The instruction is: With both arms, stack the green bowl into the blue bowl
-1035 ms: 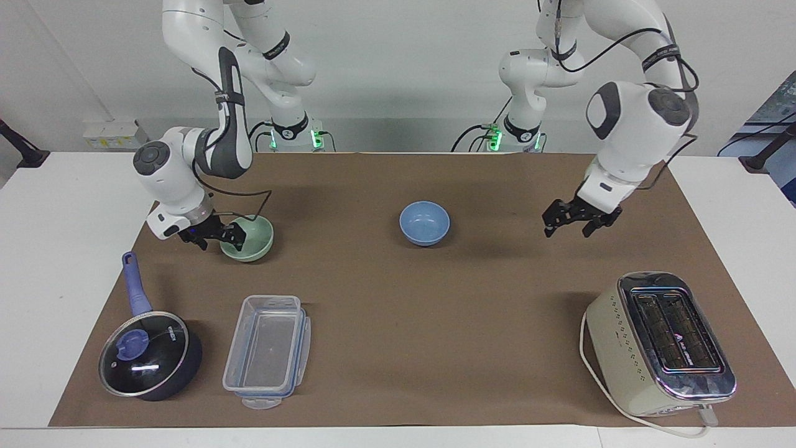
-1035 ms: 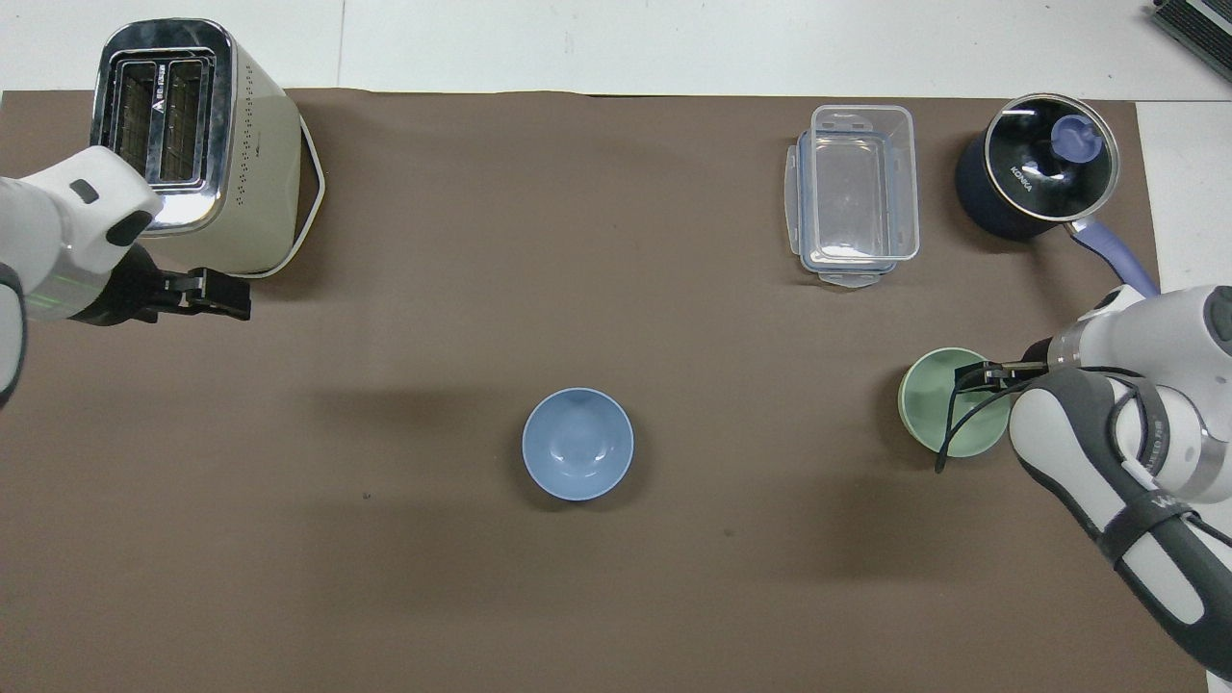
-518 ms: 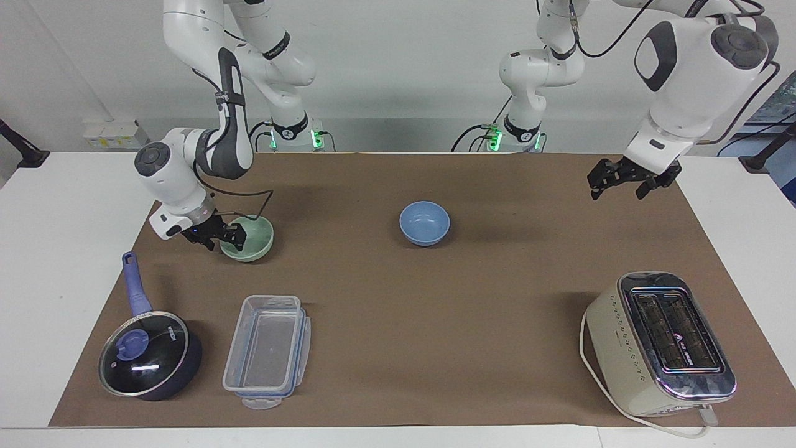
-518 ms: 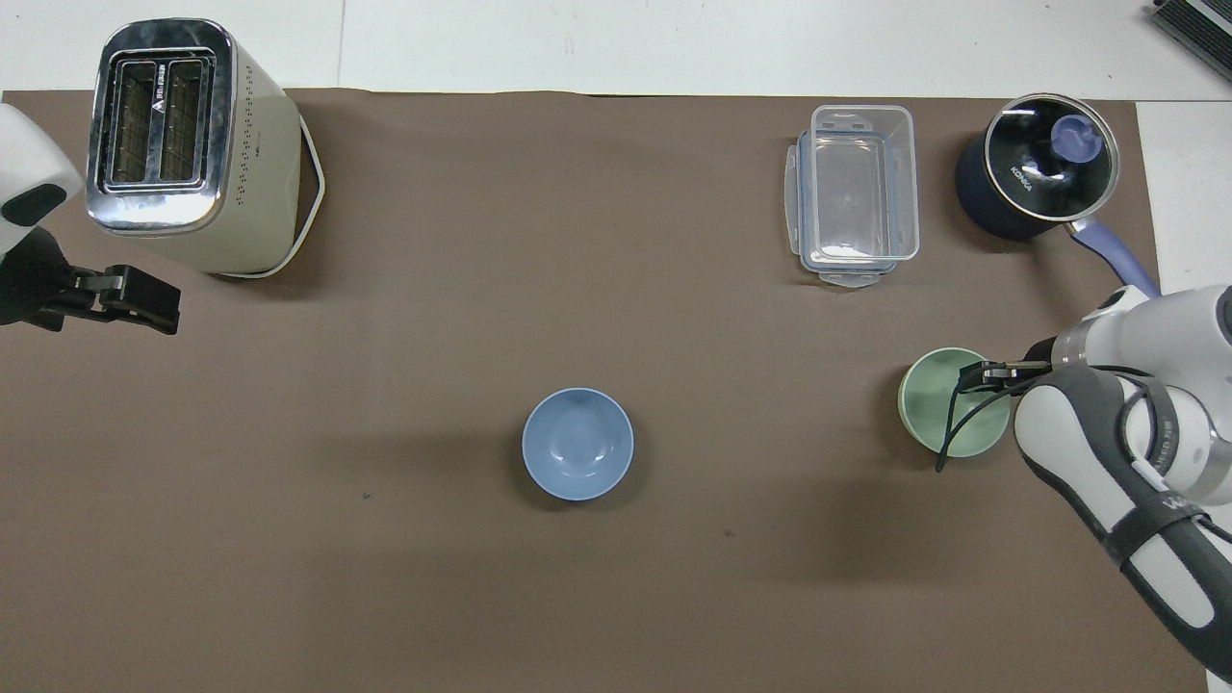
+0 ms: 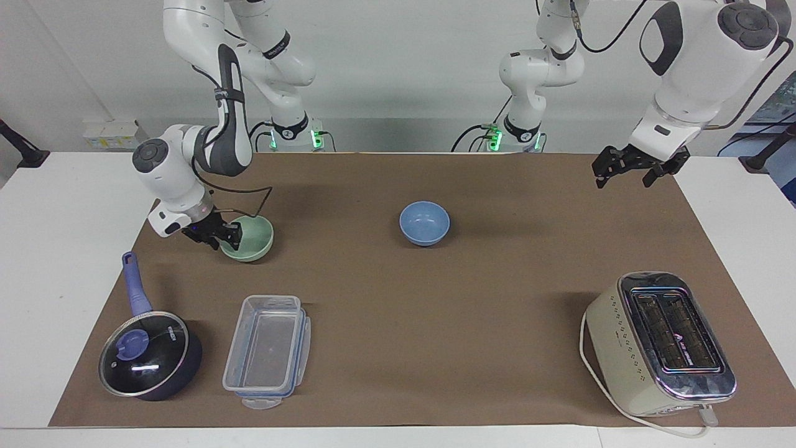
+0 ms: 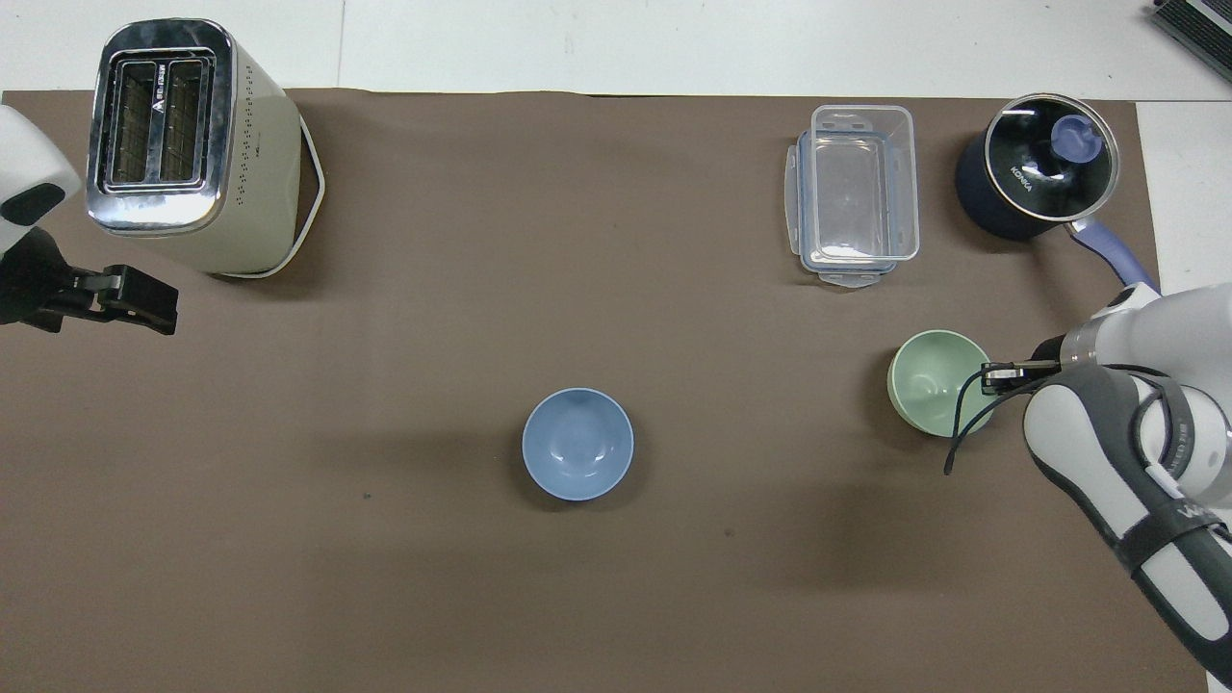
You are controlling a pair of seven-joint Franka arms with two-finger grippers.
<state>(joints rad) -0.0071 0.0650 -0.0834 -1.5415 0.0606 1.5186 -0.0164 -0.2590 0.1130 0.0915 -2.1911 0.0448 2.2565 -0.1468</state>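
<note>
The right hand sits low at the green bowl, pinched on the bowl's rim at the edge toward the right arm's end of the surface. One finger looks to be inside the wall and one outside. The bowl appears slightly tipped and barely off the brown mat, though whether it has fully left the mat cannot be told. The blue bowl stands upright and empty, well apart from that hand, toward the middle of the mat.

The left hand hangs high over the mat's corner at the left arm's end, its fingers spread wide and holding nothing — this arm waits. Below and forward of it is the cream toaster; forward of the right hand lie a clear lidded container and a dark lidded saucepan.

The green bowl looks light, rigid and smooth — probably ceramic or melamine, so it could chip if dropped. A rim pinch is the only hold for two thin fingers, yet it lets the bowl swing and slip. Carrying it level and lowering it gently, centred over the blue bowl, seems wise.
</note>
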